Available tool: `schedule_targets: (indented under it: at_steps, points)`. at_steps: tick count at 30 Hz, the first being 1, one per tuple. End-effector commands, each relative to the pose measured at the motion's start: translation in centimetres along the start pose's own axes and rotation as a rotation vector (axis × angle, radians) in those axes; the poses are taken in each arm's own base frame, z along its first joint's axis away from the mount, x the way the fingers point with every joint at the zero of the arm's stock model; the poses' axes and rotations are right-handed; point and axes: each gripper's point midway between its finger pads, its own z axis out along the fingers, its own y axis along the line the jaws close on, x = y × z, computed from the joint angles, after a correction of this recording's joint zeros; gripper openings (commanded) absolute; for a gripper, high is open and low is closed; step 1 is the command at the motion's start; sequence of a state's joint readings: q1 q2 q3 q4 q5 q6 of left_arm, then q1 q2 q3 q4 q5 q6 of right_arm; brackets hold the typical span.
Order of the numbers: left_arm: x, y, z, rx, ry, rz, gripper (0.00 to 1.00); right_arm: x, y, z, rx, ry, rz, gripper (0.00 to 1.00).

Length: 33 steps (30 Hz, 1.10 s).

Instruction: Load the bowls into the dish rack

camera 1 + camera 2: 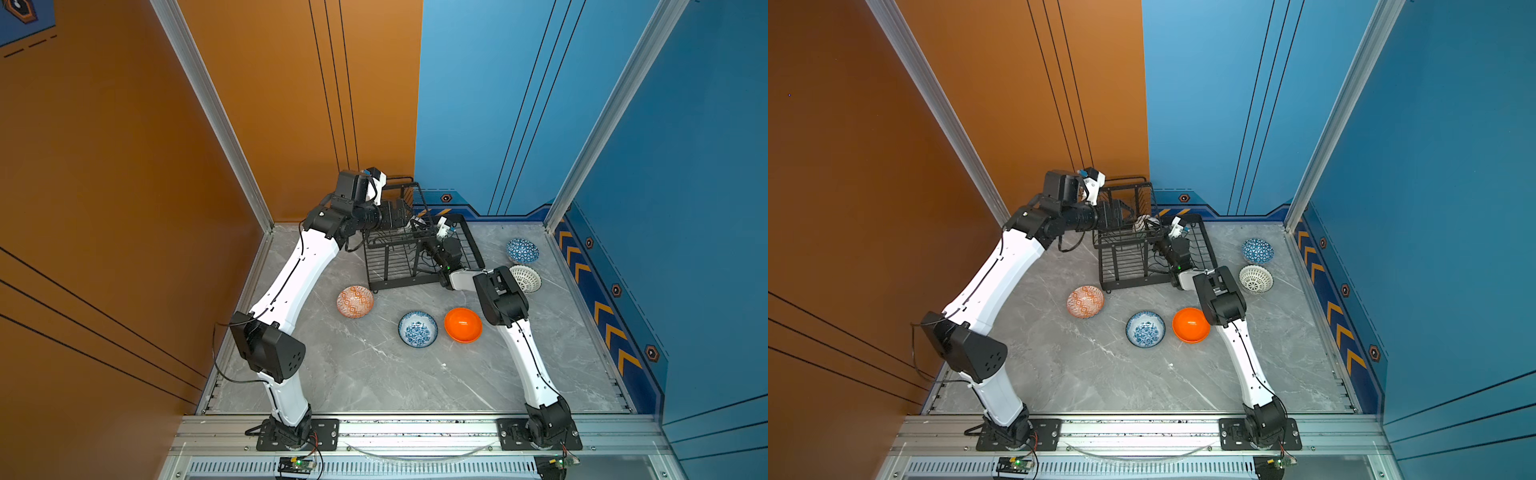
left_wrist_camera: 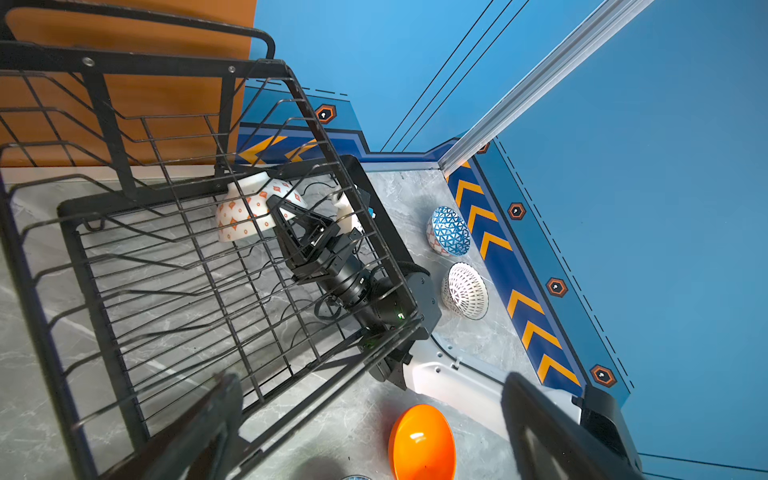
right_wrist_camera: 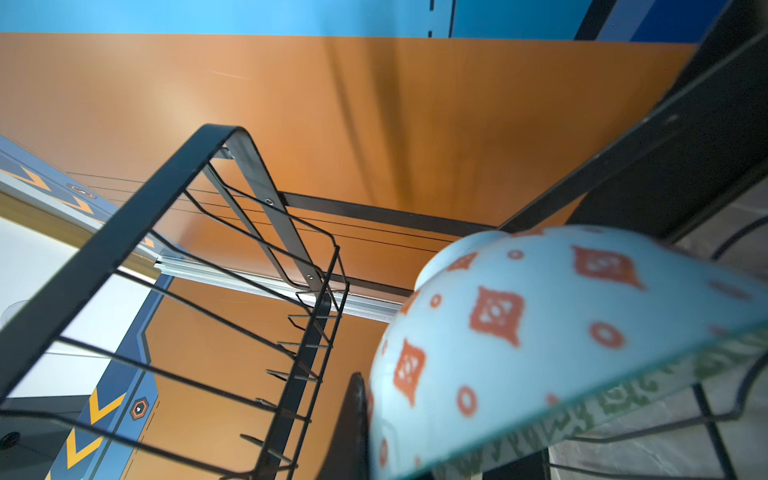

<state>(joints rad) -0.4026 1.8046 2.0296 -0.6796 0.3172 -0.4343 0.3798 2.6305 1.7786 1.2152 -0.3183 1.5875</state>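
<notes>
The black wire dish rack (image 1: 473, 249) (image 1: 1209, 245) stands at the back of the table. My right gripper (image 1: 417, 224) (image 2: 277, 204) reaches into the rack's lower tray, shut on the rim of a pale bowl (image 2: 245, 210) (image 3: 540, 324) (image 1: 1140, 223) with orange diamonds outside and a green pattern inside, held on edge. One dark finger (image 3: 353, 419) shows beside it. My left gripper (image 1: 397, 214) (image 2: 370, 386) hangs open and empty over the raised upper tier (image 2: 174, 257). On the table lie an orange-white diamond bowl (image 1: 355, 301), a blue floral bowl (image 1: 417, 328) and a plain orange bowl (image 1: 463, 324) (image 2: 422, 442).
Right of the rack a blue-white triangle bowl (image 1: 522, 250) (image 2: 449, 231) and a white-black lattice bowl (image 1: 525, 278) (image 2: 464, 291) lie close to the right wall. The right arm's elbow (image 1: 500, 301) sits between the orange bowl and the lattice bowl. Walls close the back and both sides.
</notes>
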Motion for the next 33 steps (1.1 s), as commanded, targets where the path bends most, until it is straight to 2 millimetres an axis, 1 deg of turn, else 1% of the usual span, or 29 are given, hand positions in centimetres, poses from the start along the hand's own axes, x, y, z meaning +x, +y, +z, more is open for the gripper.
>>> schedule_targets:
  at_steps: [1,7,10,14,18,21,22,27,33]
  points:
    - [0.9,-0.7,0.8,0.027,0.048,0.013,0.98,-0.8,-1.4,-1.0,-0.028,0.011,-0.011,0.0]
    - [1.3,-0.8,1.9,0.031,0.076,0.001,0.98,-1.4,-2.1,-1.2,0.045,-0.029,-0.028,0.0]
    - [1.5,-0.8,2.1,0.03,0.083,-0.005,0.98,-1.8,-3.3,-1.2,0.126,-0.036,-0.026,0.0]
    - [1.6,-0.7,2.3,0.028,0.09,-0.009,0.98,-2.1,-3.1,-1.0,0.138,-0.045,-0.054,0.0]
    - [1.8,-0.7,2.6,0.026,0.097,-0.011,0.98,-2.9,-2.1,-0.4,0.113,-0.059,-0.068,0.0]
    - [1.9,-0.6,2.8,0.025,0.103,-0.014,0.98,-3.5,-1.8,-0.4,0.108,-0.072,-0.087,0.0]
    - [1.9,-0.5,3.0,0.023,0.106,-0.015,0.98,-3.8,-0.3,0.3,0.073,-0.074,-0.105,0.0]
    - [2.1,-0.7,3.4,0.027,0.12,-0.016,0.98,-4.7,-0.6,1.1,0.067,-0.082,-0.103,0.0]
    - [2.4,-0.6,3.7,0.019,0.134,-0.016,0.98,-4.7,-1.4,1.3,0.083,-0.07,-0.101,0.0]
